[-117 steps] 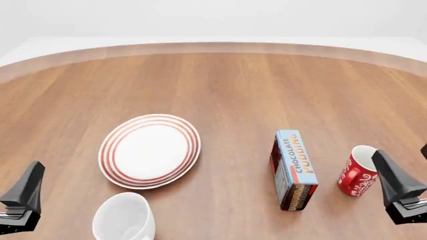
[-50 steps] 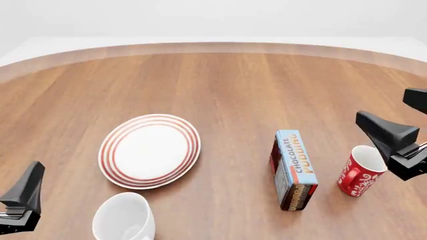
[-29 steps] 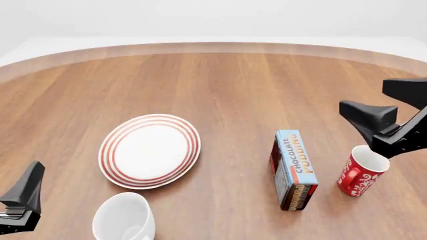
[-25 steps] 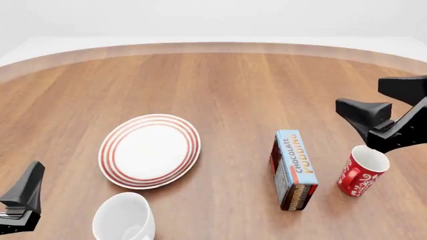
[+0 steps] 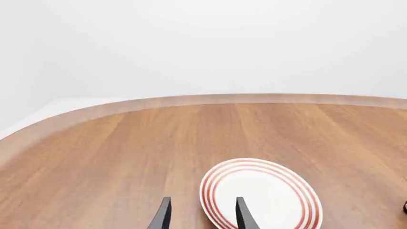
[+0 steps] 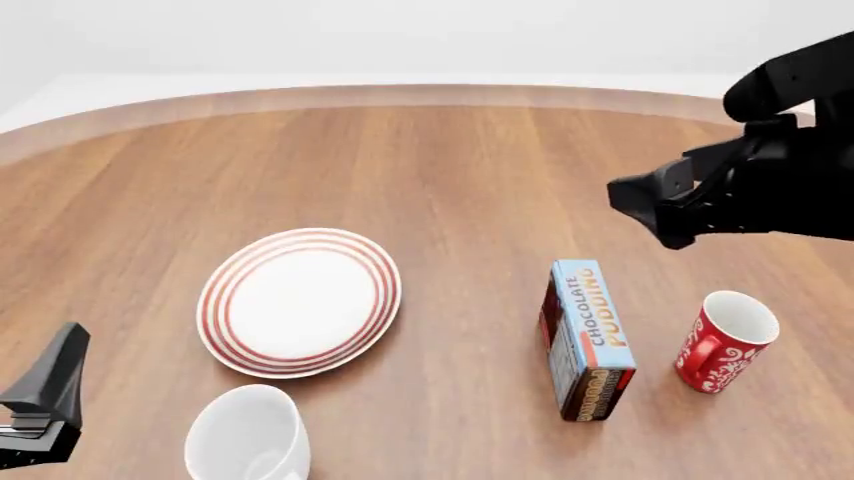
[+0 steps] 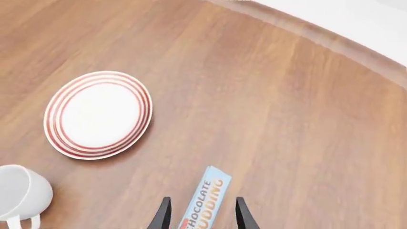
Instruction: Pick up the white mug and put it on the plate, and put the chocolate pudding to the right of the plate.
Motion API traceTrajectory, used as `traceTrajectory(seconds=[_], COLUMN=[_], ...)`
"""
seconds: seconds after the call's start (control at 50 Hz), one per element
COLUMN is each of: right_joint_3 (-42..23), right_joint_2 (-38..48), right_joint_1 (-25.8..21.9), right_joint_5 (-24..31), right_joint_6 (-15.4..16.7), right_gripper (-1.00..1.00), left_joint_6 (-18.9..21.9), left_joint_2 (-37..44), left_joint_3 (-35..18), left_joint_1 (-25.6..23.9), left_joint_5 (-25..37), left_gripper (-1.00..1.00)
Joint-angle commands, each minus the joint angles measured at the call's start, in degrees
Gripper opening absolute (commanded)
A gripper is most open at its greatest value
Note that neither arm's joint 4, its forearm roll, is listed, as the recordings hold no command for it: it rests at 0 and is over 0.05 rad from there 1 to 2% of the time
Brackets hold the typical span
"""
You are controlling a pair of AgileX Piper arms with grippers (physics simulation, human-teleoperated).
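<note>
Left wrist view: the left gripper [image 5: 200, 219] has its jaws parted and empty, and the plate [image 5: 260, 198] lies just ahead toward 1 o'clock on the desk [image 5: 127, 143]. The white mug is out of this view.

Front view: the left gripper [image 6: 40, 405] sits low at 8 o'clock, with the white mug [image 6: 247, 438] just beside it at 7 o'clock, touching nothing. The plate [image 6: 299, 301] lies just beyond the mug, bare. The chocolate pudding [image 6: 585, 338] stands at 5 o'clock, long axis running away from the camera, well apart from the plate with a red mug [image 6: 721, 342] to its right. The right gripper [image 6: 654, 205] hangs above and beyond the box, so that arm is clearly the nearer one.

Right wrist view: the right gripper [image 7: 200, 217] has open, empty jaws straddling the near end of the chocolate pudding [image 7: 203, 200] from above; the box's long axis points roughly along the fingers. I judge a straight descent would bracket its narrow sides.
</note>
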State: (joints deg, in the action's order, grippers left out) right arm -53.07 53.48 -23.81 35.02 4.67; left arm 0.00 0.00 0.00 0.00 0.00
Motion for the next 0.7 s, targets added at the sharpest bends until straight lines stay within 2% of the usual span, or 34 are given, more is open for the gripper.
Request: traceTrajectory(seconds=[0.02, 0.06, 0.08, 0.1, 0.12, 0.14, 0.18, 0.22, 0.48, 0.62, 0.64, 0.68, 0.7], right_joint_3=[-2.78, -3.14, -3.72, -3.73, -4.06, -4.07, -4.76, -5.21, -7.06, -7.09, -7.41, -7.33, -7.53], right_joint_2=[5.01, 5.96, 6.89, 6.90, 7.64, 7.65, 8.50, 8.87, 11.85, 12.91, 13.60, 13.75, 14.26], right_joint_1=[-1.12, -0.65, -0.90, -0.90, -0.28, -0.28, -0.53, 0.21, 3.22, 3.37, 2.41, 2.34, 1.76], right_joint_5=[1.81, 2.00, 2.39, 2.39, 2.65, 2.65, 3.23, 3.74, 6.59, 7.08, 7.46, 7.43, 7.55], right_joint_6=[-4.66, -3.45, -5.13, -5.14, -3.50, -3.50, -5.32, -3.96, -2.76, -3.10, -4.92, -4.64, -5.79], right_gripper=[1.00, 1.00, 1.00, 1.00, 1.00, 1.00, 1.00, 1.00, 1.00, 1.00, 1.00, 1.00, 1.00], left_joint_6=[0.00, 0.00, 0.00, 0.00, 0.00, 0.00, 0.00, 0.00, 0.00, 0.00, 0.00, 0.00, 0.00], left_joint_2=[0.00, 0.00, 0.00, 0.00, 0.00, 0.00, 0.00, 0.00, 0.00, 0.00, 0.00, 0.00, 0.00], left_joint_3=[0.00, 0.00, 0.00, 0.00, 0.00, 0.00, 0.00, 0.00, 0.00, 0.00, 0.00, 0.00, 0.00], left_joint_1=[0.00, 0.00, 0.00, 0.00, 0.00, 0.00, 0.00, 0.00, 0.00, 0.00, 0.00, 0.00, 0.00], left_joint_5=[0.00, 0.00, 0.00, 0.00, 0.00, 0.00, 0.00, 0.00, 0.00, 0.00, 0.00, 0.00, 0.00], left_gripper=[1.00, 1.00, 1.00, 1.00, 1.00, 1.00, 1.00, 1.00, 1.00, 1.00, 1.00, 1.00, 1.00])
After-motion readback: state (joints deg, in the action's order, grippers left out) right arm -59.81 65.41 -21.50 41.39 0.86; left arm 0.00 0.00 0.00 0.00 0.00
